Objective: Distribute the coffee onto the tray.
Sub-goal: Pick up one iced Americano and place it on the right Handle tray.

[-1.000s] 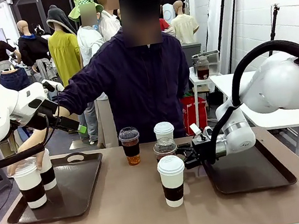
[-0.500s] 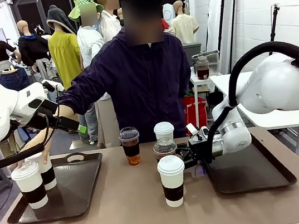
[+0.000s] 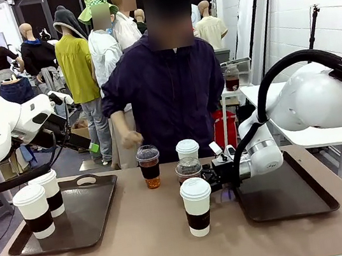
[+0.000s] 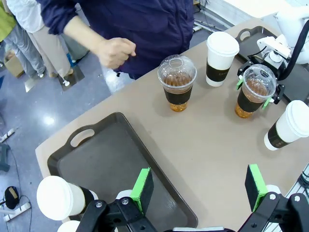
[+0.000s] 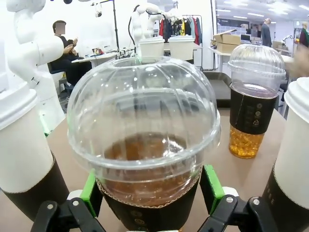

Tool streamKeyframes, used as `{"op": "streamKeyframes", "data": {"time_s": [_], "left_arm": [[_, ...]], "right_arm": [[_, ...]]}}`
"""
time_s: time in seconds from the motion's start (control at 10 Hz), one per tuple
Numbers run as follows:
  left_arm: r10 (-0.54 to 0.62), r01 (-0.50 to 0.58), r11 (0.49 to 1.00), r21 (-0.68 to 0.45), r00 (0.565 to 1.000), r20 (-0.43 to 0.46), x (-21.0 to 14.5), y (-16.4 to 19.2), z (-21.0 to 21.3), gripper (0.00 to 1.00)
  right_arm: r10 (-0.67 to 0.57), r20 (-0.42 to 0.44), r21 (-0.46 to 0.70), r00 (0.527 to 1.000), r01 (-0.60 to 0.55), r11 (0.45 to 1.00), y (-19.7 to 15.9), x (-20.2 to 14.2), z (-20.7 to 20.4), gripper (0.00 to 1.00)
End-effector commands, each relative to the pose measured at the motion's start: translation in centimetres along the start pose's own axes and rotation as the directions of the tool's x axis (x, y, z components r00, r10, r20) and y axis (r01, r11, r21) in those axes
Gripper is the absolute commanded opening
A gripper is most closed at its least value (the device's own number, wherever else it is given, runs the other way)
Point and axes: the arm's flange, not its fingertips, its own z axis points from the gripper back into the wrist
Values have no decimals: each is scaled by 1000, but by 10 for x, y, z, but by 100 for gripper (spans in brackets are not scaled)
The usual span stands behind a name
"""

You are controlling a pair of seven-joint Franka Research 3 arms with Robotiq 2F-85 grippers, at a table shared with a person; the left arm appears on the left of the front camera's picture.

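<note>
**Clerk:** Stock on the bench, largest first?

**Arm:**
- Item 1, table (image 3: 143, 241): brown top, carries everything else.
- Item 2, left tray (image 3: 84, 212): dark, with two white cups (image 3: 34, 211) standing at its left end.
- Item 3, right tray (image 3: 284, 195): dark, nothing on it, just beside my right arm's wrist.
- Item 4, coffee standing on the table between the trays: near white cup (image 3: 197, 206), far white cup (image 3: 188, 149), two clear domed cups (image 3: 189, 169).
- Item 5, right gripper (image 5: 150, 193): a green pad lies on each side of the nearer domed cup's brown sleeve. I read it as clamped on the cup.
- Item 6, left gripper (image 4: 199, 188): fingers wide apart, holding nothing, above the left tray.
- Item 7, person's hand (image 4: 116, 50): loosely curled, beyond the table's far edge.

**Clerk:** How does the nearer domed cup sit, and what are the hazards?

**Arm:**
- Attitude: upright, long axis vertical, dome on top, base apparently on the table.
- Hazard A: the two white cups on the table stand close on either side of my fingers, so a sideways swing toward the right tray could knock one over.
- Hazard B: the plastic wall is thin, so too hard a squeeze could buckle it and pop the dome.
- Hazard C: a tilt in transit would slop the brown drink up into the lid.
</note>
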Motion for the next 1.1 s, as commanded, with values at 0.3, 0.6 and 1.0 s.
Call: {"op": "streamKeyframes", "data": {"time_s": [0.3, 0.6, 1.0], "left_arm": [[3, -3, 1000, -6, 1000, -1, -1, 1, 0, 100], [3, -3, 1000, -6, 1000, -1, -1, 1, 0, 100], [3, -3, 1000, -6, 1000, -1, -1, 1, 0, 100]], "right_arm": [[-59, -10, -9, 998, 59, 998, -10, -1, -15, 100], [-53, -8, -28, 999, 53, 998, -11, 2, -13, 81], [-36, 15, -60, 999, 37, 998, 2, 12, 2, 81]]}}
